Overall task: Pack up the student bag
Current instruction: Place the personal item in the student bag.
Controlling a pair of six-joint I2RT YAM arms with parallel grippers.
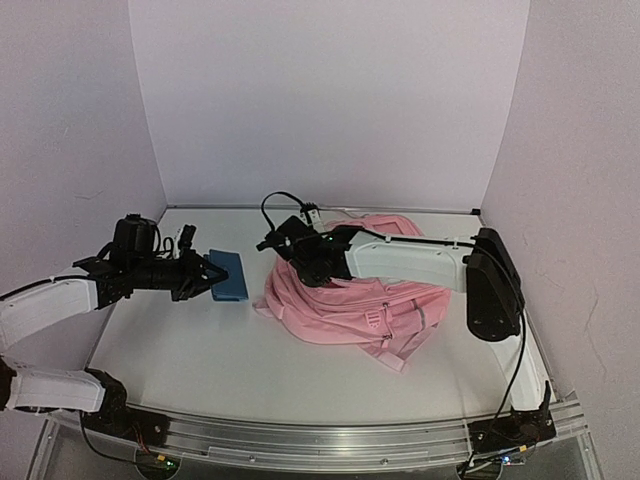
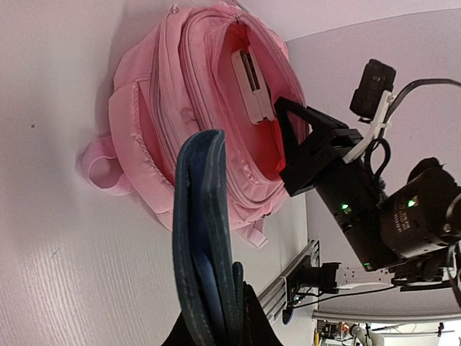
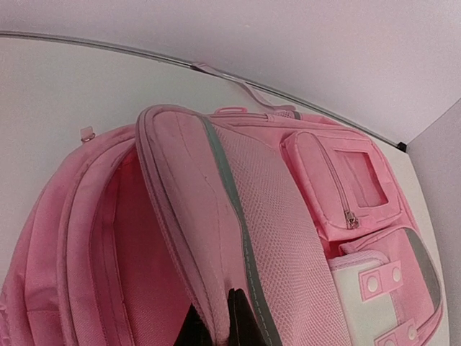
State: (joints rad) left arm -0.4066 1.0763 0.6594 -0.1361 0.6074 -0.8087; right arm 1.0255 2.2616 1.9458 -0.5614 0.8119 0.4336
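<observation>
The left tool [image 1: 208,276] grasps a blue book [image 1: 230,275], held just beside the bag [image 1: 345,310], likely ready for loading. The bag lies mid-desk [image 1: 200,360]. Farther back, the right tool [image 1: 292,250] is clenched on the bag's flap, lifting it so the mouth stays open.

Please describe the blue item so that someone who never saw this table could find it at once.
Find the big pink student bag on the white table. Just left of it, not touching, the left arm holds a flat notebook in its jaws. It is the only dark blue thing there.
</observation>
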